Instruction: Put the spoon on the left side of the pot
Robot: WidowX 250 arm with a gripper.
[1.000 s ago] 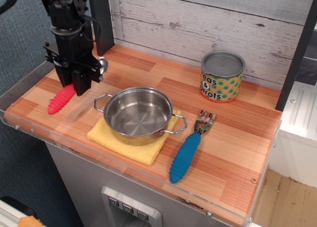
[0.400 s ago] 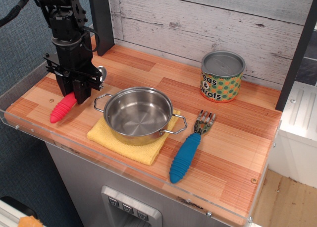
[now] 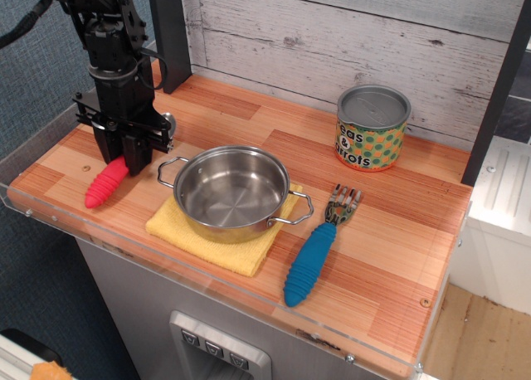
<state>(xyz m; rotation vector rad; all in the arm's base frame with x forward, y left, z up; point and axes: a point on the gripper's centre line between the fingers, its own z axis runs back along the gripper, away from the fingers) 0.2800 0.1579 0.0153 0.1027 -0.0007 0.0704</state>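
The spoon [image 3: 106, 183] has a ribbed red-pink handle that points toward the front left. Its shiny metal bowl [image 3: 168, 119] peeks out behind the gripper. It lies low over the wooden counter, just left of the pot. My black gripper [image 3: 129, 154] stands upright over the spoon's middle, fingers closed on it. The fingers hide that part of the spoon. The stainless-steel pot [image 3: 232, 191] with two wire loop handles sits on a yellow cloth [image 3: 195, 239], right of the gripper. Whether the handle tip touches the counter I cannot tell.
A blue-handled fork [image 3: 314, 254] lies right of the pot. A polka-dot "peas & carrots" tin can [image 3: 372, 128] stands at the back right. A dark post [image 3: 170, 31] rises behind the gripper. A clear plastic rim [image 3: 50, 218] edges the counter's front and left.
My gripper has lowered a little toward the counter with the spoon in it. The red handle tip has dropped toward the front. The pot, fork and can have not moved.
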